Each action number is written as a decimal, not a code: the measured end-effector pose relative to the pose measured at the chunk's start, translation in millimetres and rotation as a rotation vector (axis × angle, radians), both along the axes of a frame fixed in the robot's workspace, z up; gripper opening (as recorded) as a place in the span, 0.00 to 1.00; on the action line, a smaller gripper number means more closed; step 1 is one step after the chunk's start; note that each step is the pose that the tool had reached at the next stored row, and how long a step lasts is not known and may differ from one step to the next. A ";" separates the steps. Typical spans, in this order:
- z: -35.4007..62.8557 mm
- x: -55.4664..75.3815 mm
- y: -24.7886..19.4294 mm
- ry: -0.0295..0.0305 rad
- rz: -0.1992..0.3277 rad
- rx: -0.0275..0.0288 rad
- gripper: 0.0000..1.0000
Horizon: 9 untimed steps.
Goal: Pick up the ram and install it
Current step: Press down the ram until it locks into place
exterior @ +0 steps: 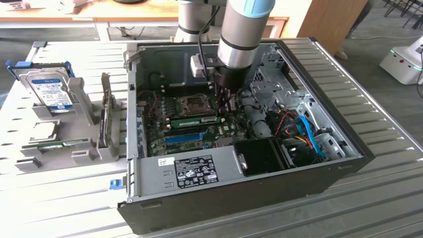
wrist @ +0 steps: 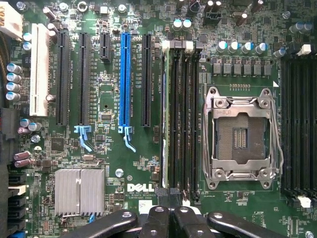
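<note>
Already the ram point(exterior: 196, 120) sits in a memory slot beside the CPU socket point(wrist: 241, 138) — the hand point(wrist: 168, 220), closed and gripping nothing, hovers above it.

Robotics lab, open PC case point(exterior: 218, 198) on slatted metal table point(exterior: 370, 198), desks behind
</note>
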State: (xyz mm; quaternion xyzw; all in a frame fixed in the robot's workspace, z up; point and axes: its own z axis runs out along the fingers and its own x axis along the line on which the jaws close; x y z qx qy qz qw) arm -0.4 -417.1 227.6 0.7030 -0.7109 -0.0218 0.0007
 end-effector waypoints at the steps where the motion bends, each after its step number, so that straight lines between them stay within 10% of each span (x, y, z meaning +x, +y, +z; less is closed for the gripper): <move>1: -0.3 0.0 0.0 0.0000 0.000 -0.0001 0.10; 9: -1.7 0.0 0.1 -0.0002 0.000 0.0006 0.10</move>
